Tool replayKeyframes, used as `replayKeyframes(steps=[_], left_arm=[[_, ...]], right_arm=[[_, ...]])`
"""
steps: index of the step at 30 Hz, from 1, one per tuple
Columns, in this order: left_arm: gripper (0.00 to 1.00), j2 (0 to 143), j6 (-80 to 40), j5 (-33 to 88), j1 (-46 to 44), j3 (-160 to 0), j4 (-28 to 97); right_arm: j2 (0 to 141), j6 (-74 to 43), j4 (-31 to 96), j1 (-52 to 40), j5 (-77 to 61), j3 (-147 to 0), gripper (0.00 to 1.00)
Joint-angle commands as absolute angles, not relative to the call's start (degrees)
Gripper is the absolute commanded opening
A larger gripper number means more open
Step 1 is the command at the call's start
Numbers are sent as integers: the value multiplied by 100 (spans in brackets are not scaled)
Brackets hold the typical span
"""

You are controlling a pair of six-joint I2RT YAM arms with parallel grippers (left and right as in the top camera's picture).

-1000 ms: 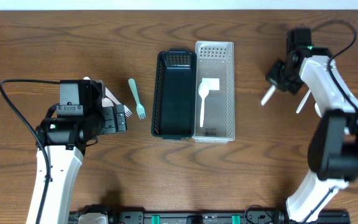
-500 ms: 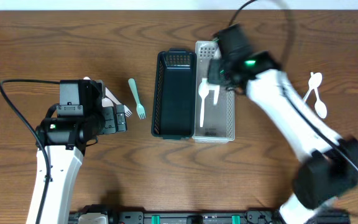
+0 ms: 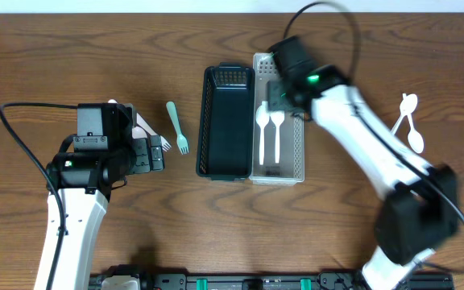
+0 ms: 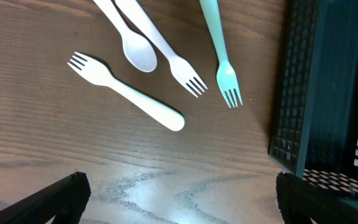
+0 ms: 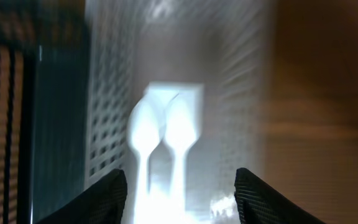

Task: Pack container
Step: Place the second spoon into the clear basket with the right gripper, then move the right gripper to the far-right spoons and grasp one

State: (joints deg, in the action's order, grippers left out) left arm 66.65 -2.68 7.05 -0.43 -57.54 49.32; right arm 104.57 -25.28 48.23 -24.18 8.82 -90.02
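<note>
Right gripper (image 3: 280, 95) is seen from overhead above the white bin (image 3: 297, 60), in which two spoons (image 3: 263, 119) lie. By the left wrist view, left gripper (image 4: 182, 202) is shown spread wide, empty, near forks (image 4: 126, 92). Right wrist, blurred: fingers (image 5: 98, 199) parted, nothing held.

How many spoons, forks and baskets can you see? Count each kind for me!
White plastic spoons: 5
White plastic forks: 2
Teal plastic fork: 1
Baskets: 2 (black mesh basket, white mesh basket)
Total: 10
</note>
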Motion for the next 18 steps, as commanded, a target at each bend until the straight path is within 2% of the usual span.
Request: replayKeyframes(steps=[1, 6, 9, 11, 18], left_arm=[[98, 6665, -172, 607, -16, -5863, 4947], [98, 6665, -172, 607, -16, -5863, 4947], [98, 6665, -172, 607, -16, -5863, 4947], [98, 6665, -172, 607, -16, -5863, 4947], [98, 6665, -172, 607, -16, -5863, 4947]], right_arm=[[9824, -2305, 5026, -1680, 2051, -9218, 62], [9883, -2309, 5623, -366, 2088, -9048, 63], [10071, -2305, 5507, 311, 1721, -8648, 64], [10219, -2217, 5319, 692, 1636, -8405, 69], [10735, -213, 4665, 1721, 272, -8051, 73]])
